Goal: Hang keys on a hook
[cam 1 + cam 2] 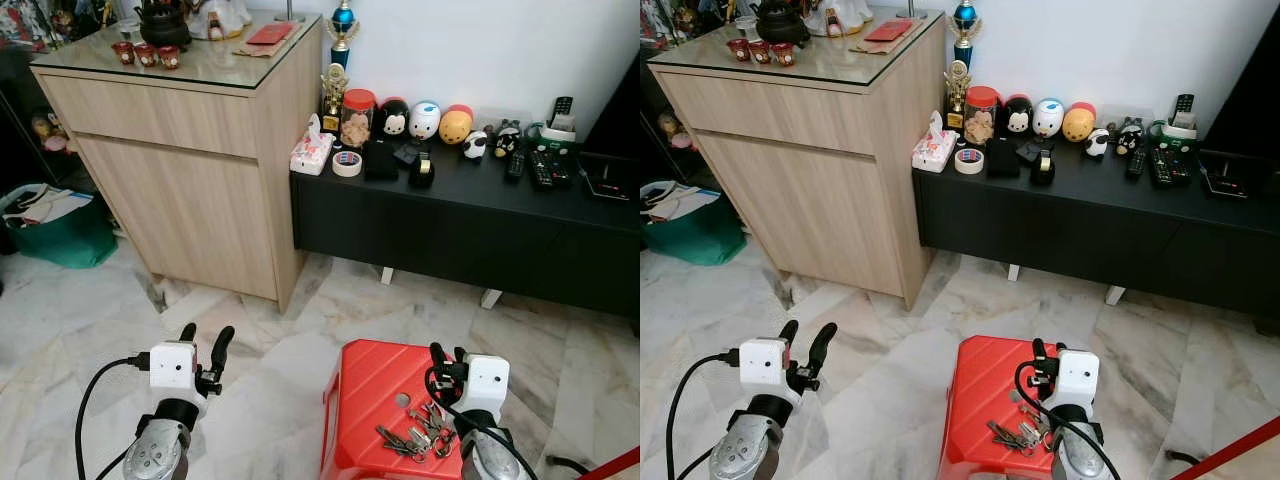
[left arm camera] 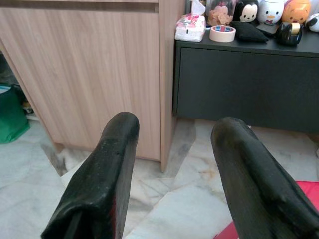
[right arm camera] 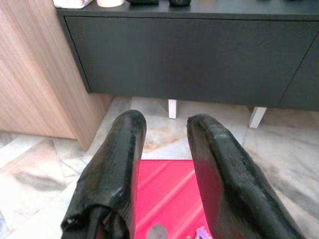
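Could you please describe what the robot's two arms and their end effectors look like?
Both arms are silver metal with round jointed housings and a white boxy wrist block. The left end effector and right end effector each have two long, matte black, rounded fingers. A black cable loops from each wrist, and the left shows a small red detail.

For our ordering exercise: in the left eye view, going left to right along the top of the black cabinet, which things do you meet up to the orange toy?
Tissue pack → tape roll → red-lidded jar → black mouse toy → white toy → orange toy.
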Controlling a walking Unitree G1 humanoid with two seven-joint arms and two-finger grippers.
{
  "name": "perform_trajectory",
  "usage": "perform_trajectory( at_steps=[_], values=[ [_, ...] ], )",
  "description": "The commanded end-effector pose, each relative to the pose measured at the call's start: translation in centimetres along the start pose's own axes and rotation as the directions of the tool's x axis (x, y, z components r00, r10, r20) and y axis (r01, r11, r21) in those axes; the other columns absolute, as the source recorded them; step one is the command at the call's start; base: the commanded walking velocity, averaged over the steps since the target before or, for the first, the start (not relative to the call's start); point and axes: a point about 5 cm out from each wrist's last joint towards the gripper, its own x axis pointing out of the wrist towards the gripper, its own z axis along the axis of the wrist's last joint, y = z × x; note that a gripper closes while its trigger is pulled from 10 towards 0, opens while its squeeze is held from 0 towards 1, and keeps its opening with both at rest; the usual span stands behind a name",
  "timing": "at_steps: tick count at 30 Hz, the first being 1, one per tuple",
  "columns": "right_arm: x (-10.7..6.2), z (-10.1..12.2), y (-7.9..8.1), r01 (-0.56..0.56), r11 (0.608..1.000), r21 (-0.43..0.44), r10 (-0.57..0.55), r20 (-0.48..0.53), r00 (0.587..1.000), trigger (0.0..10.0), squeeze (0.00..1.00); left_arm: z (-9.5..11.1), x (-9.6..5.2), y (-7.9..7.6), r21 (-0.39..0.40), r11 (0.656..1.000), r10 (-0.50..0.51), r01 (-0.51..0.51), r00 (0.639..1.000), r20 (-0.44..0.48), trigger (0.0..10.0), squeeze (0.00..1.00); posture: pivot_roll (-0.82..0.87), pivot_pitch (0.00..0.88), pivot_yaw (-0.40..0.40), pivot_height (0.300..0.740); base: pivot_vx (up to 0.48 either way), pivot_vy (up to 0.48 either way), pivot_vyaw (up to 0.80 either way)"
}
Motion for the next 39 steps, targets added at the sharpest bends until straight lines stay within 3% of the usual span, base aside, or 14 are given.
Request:
perform_trajectory(
  at_steps=[1, 9, 18, 26, 34, 39],
  values=[
    [0.1, 0.1, 0.3, -0.011, 1.0, -0.006, 0.011, -0.016, 1.0, 10.0, 0.0, -0.3, -0.2, -0.1, -0.006, 1.0, -0.009, 0.009, 1.0, -0.024, 10.0, 0.0, 0.04, 0.026, -0.02, 0.735, 0.0, 0.0, 0.0],
    [0.1, -0.3, 0.7, -0.045, 0.999, -0.016, 0.045, -0.043, 0.998, 10.0, 0.0, -0.2, -0.4, -0.4, -0.012, 1.0, -0.019, 0.019, 0.999, -0.036, 10.0, 0.0, 0.05, 0.0, -0.02, 0.685, 0.0, 0.0, 0.0],
    [0.7, 0.4, 0.9, -0.052, 0.999, -0.015, 0.051, -0.025, 0.998, 10.0, 0.0, 0.0, -0.2, -0.4, -0.013, 1.0, -0.013, 0.013, 0.999, -0.04, 10.0, 0.0, 0.06, 0.0, -0.032, 0.685, 0.0, 0.0, 0.0],
    [0.7, -0.3, 1.1, -0.063, 0.998, -0.006, 0.063, -0.079, 0.995, 10.0, 0.0, -0.4, 0.0, -0.5, -0.017, 1.0, -0.014, 0.012, 0.998, -0.069, 10.0, 0.0, 0.05, 0.023, -0.034, 0.685, 0.0, 0.0, 0.0],
    [1.0, 0.2, 1.2, -0.079, 0.997, -0.009, 0.078, -0.063, 0.995, 10.0, 0.0, -0.2, 0.2, -0.4, -0.02, 1.0, -0.005, 0.004, 0.997, -0.074, 10.0, 0.0, 0.04, 0.049, -0.029, 0.64, 0.0, 0.0, 0.0],
    [1.0, 0.3, 1.2, -0.073, 0.997, -0.017, 0.072, -0.051, 0.996, 10.0, 0.0, -0.2, 0.2, -0.5, -0.017, 1.0, -0.007, 0.005, 0.997, -0.08, 10.0, 0.0, 0.04, 0.047, -0.027, 0.64, 0.0, 0.0, 0.0]
  ],
)
